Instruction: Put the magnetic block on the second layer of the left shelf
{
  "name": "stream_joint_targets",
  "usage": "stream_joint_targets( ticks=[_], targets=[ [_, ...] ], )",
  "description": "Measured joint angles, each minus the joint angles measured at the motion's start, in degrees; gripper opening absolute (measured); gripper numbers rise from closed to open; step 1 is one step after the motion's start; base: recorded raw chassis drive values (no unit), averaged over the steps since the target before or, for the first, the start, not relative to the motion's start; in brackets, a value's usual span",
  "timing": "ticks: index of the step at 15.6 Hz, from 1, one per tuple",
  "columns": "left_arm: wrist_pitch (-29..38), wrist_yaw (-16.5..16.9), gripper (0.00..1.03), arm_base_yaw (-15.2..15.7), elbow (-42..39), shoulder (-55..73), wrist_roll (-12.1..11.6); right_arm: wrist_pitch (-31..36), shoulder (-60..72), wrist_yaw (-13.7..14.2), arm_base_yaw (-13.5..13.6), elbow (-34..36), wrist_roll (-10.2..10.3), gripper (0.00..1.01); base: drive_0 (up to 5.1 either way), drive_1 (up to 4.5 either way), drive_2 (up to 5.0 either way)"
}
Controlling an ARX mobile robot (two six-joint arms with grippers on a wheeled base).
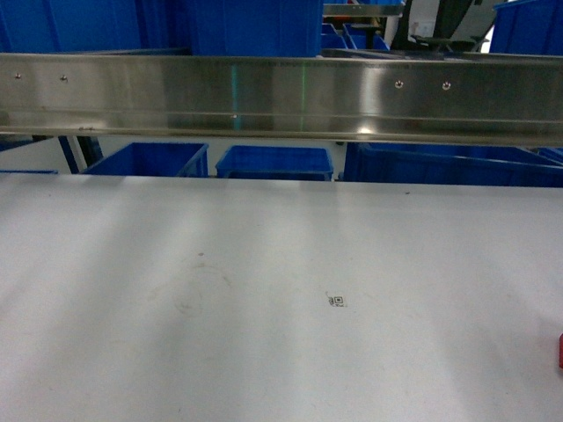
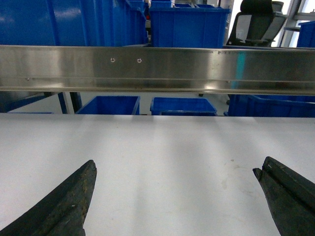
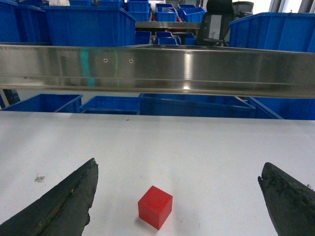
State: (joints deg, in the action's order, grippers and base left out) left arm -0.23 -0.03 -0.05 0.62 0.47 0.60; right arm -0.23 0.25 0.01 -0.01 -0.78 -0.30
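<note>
Sitting untouched on the white counter [image 3: 206, 147], near its right edge, the magnetic block [image 3: 155, 207] lies between my right hand's [image 3: 177, 196] wide-apart fingers; my left hand [image 2: 174, 196] gapes, holding nothing. Nothing is done yet: grasping and carrying to the shelf remain. Only a small square code mark [image 1: 336, 301] shows, unreadable.

magnetic block [image 3: 155, 206]: small plain red cube, set flat on the white tabletop, one corner turned toward the right wrist camera | only a red sliver [image 1: 560, 350] is seen at the head view's right edge | left shelf second layer: cannot be told from these views
</note>
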Motion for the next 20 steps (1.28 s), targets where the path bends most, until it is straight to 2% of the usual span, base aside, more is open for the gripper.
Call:
stream_joint_targets(
  ticks=[15,16,17,18,20],
  targets=[
    [0.0,0.0,0.98,0.0,0.0,0.0,0.0,-0.02,0.02,0.0,0.0,0.0,0.02,0.98,0.0,0.0,0.0],
    [0.0,0.0,0.98,0.0,0.0,0.0,0.0,0.66,2.67,-1.46,0.02,-0.09,2.08,0.98,0.0,0.0,0.0],
    [0.0,0.0,0.98,0.0,0.0,0.0,0.0,8.02,12.5,-3.63,-0.76,-0.31,5.33,0.98,0.0,0.0,0.0],
    [0.0,0.0,0.98,0.0,0.0,0.0,0.0,16.31,23.8,-4.52,-2.34,-1.38,7.74,0.98,0.0,0.0,0.0],
    [0.0,0.0,0.98,0.0,0.0,0.0,0.0,34.77,52.24,-3.85,-3.96,-10.01,10.78,0.98,0.0,0.0,0.0]
  ],
)
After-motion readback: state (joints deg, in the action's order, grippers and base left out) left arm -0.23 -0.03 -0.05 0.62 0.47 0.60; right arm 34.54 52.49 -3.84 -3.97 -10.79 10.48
